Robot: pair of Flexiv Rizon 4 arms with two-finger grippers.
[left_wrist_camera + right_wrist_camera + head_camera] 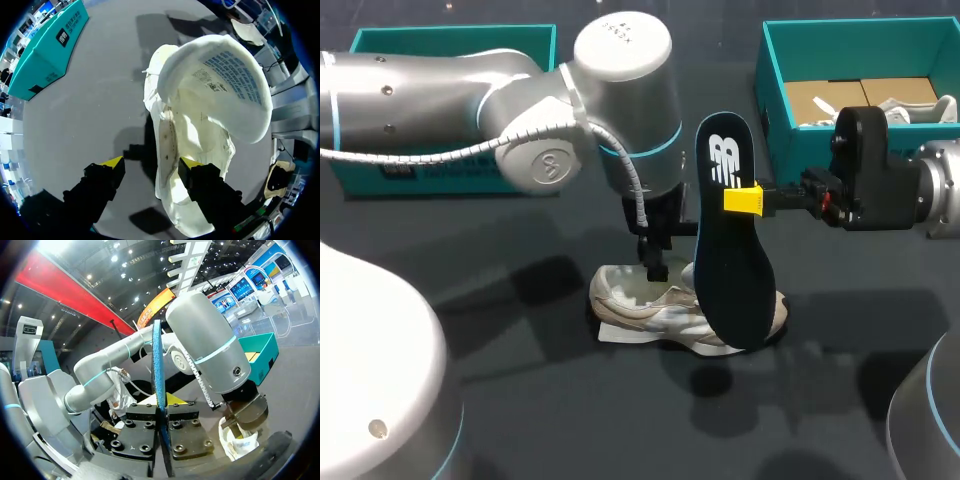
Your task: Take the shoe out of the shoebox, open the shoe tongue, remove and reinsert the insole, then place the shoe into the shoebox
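Insole is out of the shoe & up in the air, pinched across its upper half by the R fingers. R wrist view shows it edge-on btwn the 2 pads, clamped from both sides. Its long axis is approx vertical: logo end up, broad end down, hanging just in front of the shoe's fore part in head view. Can't tell if it touches.

Shoe lies on the counter mid-scene, long axis approx left-right, opening up. L fingers are spread fairly wide, straddling the shoe's side wall near the collar. 1 tip is over the inside, 1 outside over the counter w/ a gap, so no grip. Tongue is folded well back & the mouth is open. Teal shoebox sits rear R, well apart from the shoe.

Reinsert looks like the next step. R arm does the work: the insole must tip from vertical toward the shoe's axis, low end into the mouth 1st. L arm is placed to steady the shoe.
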